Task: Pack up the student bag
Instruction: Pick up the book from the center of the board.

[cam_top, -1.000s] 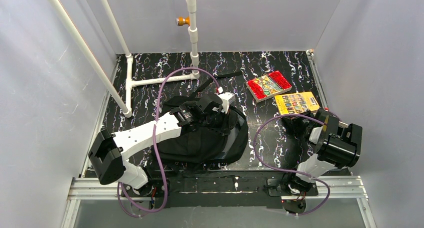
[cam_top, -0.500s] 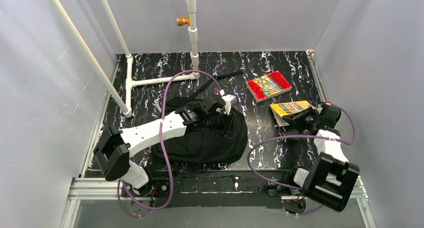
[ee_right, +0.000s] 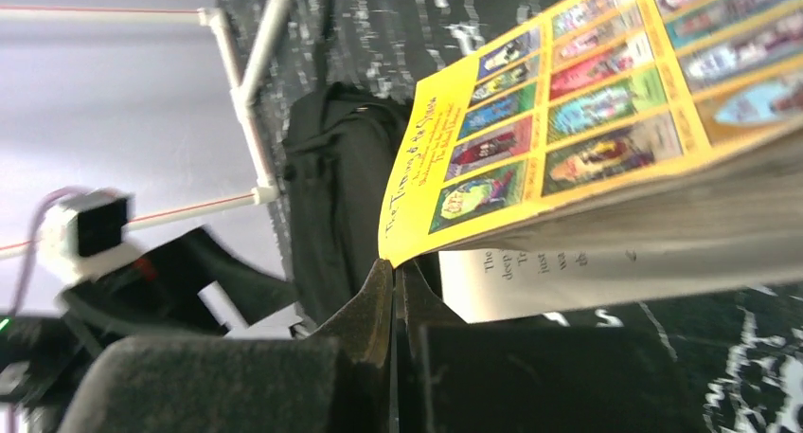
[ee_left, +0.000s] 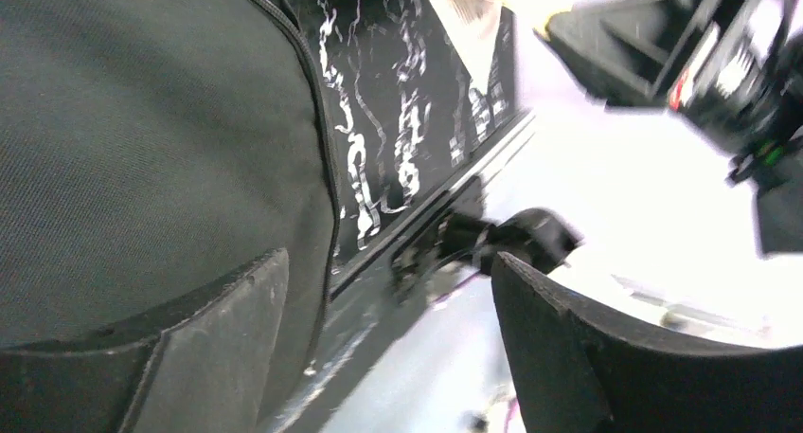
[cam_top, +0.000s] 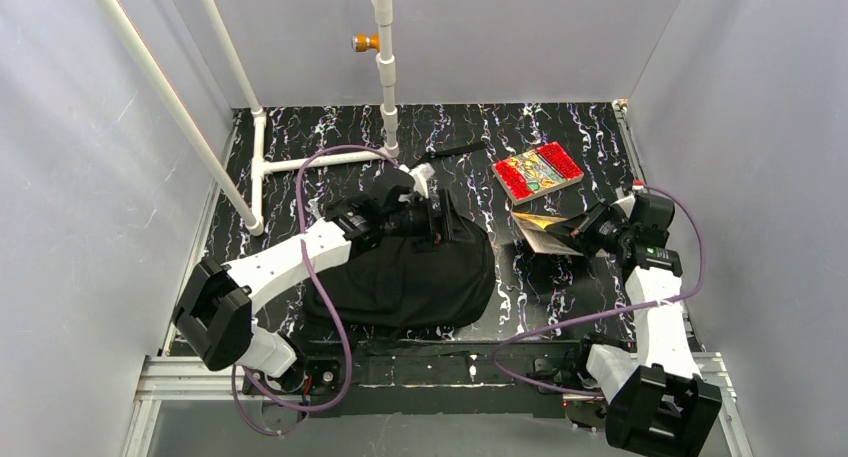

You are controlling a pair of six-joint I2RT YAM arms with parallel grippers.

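Note:
The student bag [cam_top: 410, 277], a large black backpack, lies flat in front of the left arm. At the bag's far edge my left gripper [cam_top: 440, 220] is open. The left wrist view shows the bag's fabric [ee_left: 142, 149] beside one finger and nothing between the jaws of the left gripper [ee_left: 388, 348]. My right gripper [cam_top: 572, 235] is shut on the cover corner of a yellow book [cam_top: 540, 227]. The book hangs tilted off the table to the right of the bag. In the right wrist view the yellow book [ee_right: 568, 101] sags open above the shut right gripper [ee_right: 393, 277], with the bag [ee_right: 331, 187] beyond.
A red book [cam_top: 537, 171] lies flat on the table behind the yellow one. A white pipe frame [cam_top: 300, 162] stands at the back left, and an upright pipe [cam_top: 385, 47] behind the bag. Grey walls close in the sides. A metal rail [cam_top: 430, 372] runs along the near edge.
My left gripper has opened and pulled back to the bag's far edge. My right gripper has lifted the yellow book off the table and carried it left toward the bag.

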